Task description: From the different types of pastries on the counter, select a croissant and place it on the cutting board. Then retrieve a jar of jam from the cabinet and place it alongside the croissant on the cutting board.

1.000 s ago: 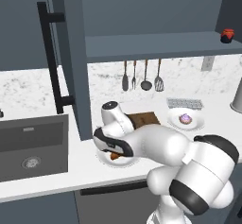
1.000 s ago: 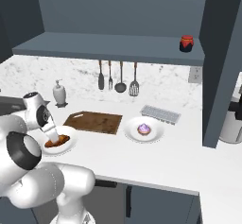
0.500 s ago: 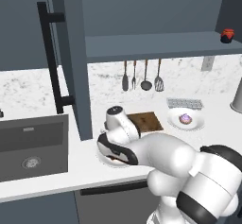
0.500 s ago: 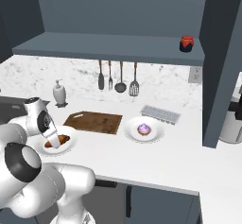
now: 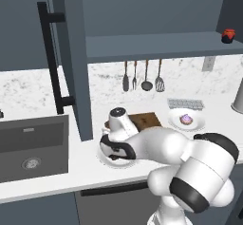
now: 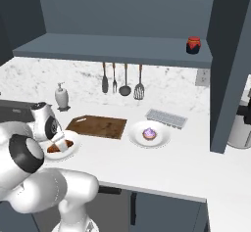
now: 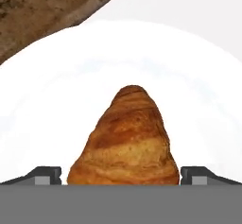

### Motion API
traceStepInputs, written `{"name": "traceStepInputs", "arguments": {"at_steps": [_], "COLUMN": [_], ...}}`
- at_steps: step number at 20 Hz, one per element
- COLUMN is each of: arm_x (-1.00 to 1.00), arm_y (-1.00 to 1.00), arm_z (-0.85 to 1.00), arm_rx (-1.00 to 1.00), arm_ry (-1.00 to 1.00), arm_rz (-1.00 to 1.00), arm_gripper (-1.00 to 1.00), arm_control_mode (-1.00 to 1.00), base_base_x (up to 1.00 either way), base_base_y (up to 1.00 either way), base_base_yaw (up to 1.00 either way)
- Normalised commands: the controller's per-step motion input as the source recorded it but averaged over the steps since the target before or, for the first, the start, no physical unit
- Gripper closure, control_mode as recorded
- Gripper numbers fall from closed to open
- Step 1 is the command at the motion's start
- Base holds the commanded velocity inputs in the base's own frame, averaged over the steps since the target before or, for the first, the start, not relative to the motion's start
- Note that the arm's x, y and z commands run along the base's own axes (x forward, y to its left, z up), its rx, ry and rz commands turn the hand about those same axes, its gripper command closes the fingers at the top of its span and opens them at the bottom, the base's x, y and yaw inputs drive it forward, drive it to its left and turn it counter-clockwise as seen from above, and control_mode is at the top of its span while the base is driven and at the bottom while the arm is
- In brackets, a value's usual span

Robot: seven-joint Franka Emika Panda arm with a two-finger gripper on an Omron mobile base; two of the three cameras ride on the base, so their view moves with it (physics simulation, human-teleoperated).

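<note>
From the left base view I could barely see my gripper [image 5: 115, 156]: the arm's own white bulk covered most of the plate [image 5: 105, 158] beneath it, and the croissant itself was hidden there. The right base view helped a little, showing the croissant [image 6: 60, 147] as a small orange-brown patch on that plate, partly behind the wrist, with the cutting board [image 6: 98, 127] lying just beyond on the counter [image 6: 147, 162]. In the hand view the croissant [image 7: 126, 142] rose large between the two dark fingertips [image 7: 43, 175], its lower end hidden behind the grey band of my gripper's own body; the jaws stood wide apart, one tip on each side, and I could not tell whether either touched the pastry. A corner of the board [image 7: 42, 10] showed past the plate's rim. The jar of jam [image 6: 194, 45] sat on the open shelf of the cabinet [image 6: 122, 50], and the purple frosted pastry [image 6: 149, 134] on its own plate, both too small for detail. Compared with a second earlier, the hand had dropped lower over the croissant's plate; nothing else had shifted.
</note>
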Motion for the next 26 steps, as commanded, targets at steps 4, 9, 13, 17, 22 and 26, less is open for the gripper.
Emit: {"name": "traceStepInputs", "arguments": {"at_steps": [4, 9, 13, 17, 22, 26], "arm_x": [0.57, 0.16, -0.03, 0.11, 0.89, 0.86], "arm_y": [0.08, 0.18, -0.32, -0.23, -0.96, -0.90], "arm_z": [-0.61, -0.48, 0.91, 0.22, 0.00, 0.00], "arm_rx": [-0.08, -0.06, -0.07, -0.01, 0.06, 0.10], "arm_ry": [0.00, 0.03, -0.07, -0.02, 0.00, 0.00], "arm_rz": [0.00, 0.00, 0.00, -0.01, 0.04, 0.06], "arm_gripper": [-1.00, 1.00, 1.00, 1.00, 1.00, 1.00], "arm_control_mode": [-1.00, -1.00, -1.00, -1.00, -1.00, -1.00], "base_base_x": [0.00, 0.00, 0.00, 0.00, 0.00, 0.00], "base_base_y": [0.00, 0.00, 0.00, 0.00, 0.00, 0.00], "base_base_yaw": [0.00, 0.00, 0.00, 0.00, 0.00, 0.00]}}
